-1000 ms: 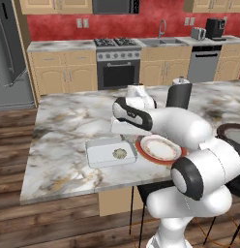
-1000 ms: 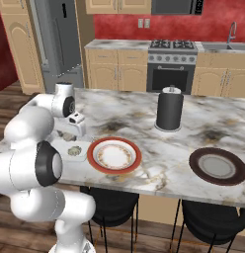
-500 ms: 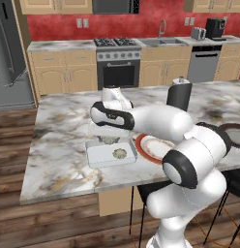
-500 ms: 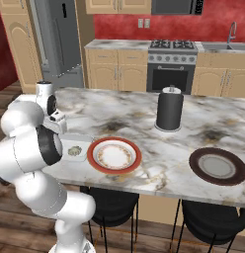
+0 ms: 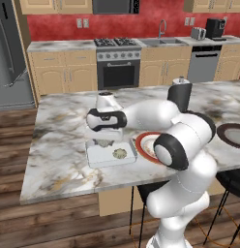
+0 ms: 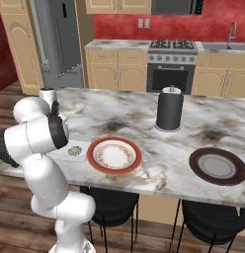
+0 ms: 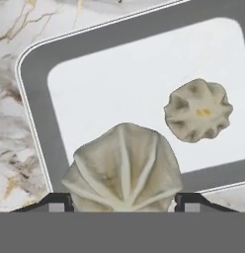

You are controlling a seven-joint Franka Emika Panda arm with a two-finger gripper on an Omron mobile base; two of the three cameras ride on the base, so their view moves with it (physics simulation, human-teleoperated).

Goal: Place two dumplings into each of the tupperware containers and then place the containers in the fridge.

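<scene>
My gripper (image 7: pixel 123 200) is shut on a pale pleated dumpling (image 7: pixel 123 168) and holds it just above the white rectangular tupperware container (image 7: pixel 38 84). A second dumpling (image 7: pixel 197 110) lies inside that container, apart from the held one. In the left base view the gripper (image 5: pixel 105 142) hangs over the left part of the container (image 5: pixel 100 160), with the lying dumpling (image 5: pixel 119 153) to its right. The right base view has the container (image 6: pixel 81 144) and its dumpling (image 6: pixel 73 150) partly behind my arm. The fridge (image 5: pixel 8 53) stands at the far left, a door open.
A red-rimmed plate (image 5: pixel 148 145) sits just right of the container. A black cylinder (image 6: pixel 169 109) stands further back on the marble island, and a dark brown plate (image 6: pixel 217 166) lies at the right. Stools stand under the island's near edge.
The arm has swung left from beside the red-rimmed plate to over the white container and come down lower, with the dumpling in its grip.
</scene>
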